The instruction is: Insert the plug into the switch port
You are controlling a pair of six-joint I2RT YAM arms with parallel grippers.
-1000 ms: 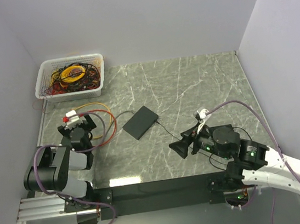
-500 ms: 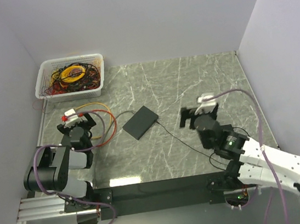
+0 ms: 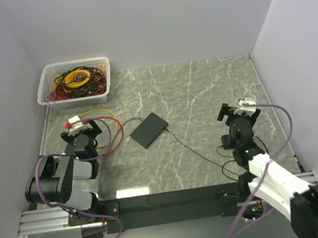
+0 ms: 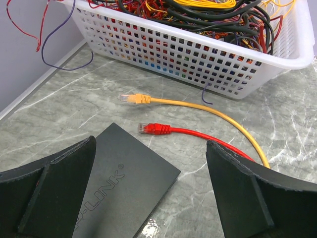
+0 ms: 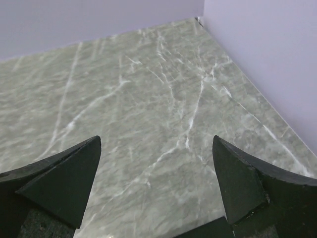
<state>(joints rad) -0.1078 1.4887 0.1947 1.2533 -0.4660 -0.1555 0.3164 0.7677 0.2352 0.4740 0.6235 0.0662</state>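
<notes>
The black switch [image 3: 149, 130] lies flat left of the table's middle; in the left wrist view the switch [image 4: 124, 183] sits low between my fingers. A red plug [image 4: 153, 129] and a yellow plug [image 4: 136, 98] lie loose on the marble just beyond it, touching nothing. My left gripper [image 3: 81, 129] [image 4: 151, 193] is open and empty at the table's left edge. My right gripper [image 3: 238, 111] [image 5: 156, 183] is open and empty at the right side, over bare marble and far from the switch. The switch ports are hidden.
A white basket [image 3: 75, 80] [image 4: 208, 54] full of tangled cables stands at the back left corner. Red cable [image 3: 110, 142] and yellow cable [image 3: 96, 111] loop beside the left arm. A thin black lead [image 3: 192, 150] runs from the switch toward the right arm's base. Walls close in on both sides.
The right arm has swung from pointing left near the table's middle to the right side, and its jaws have opened fully. The left arm and the switch have not moved.
</notes>
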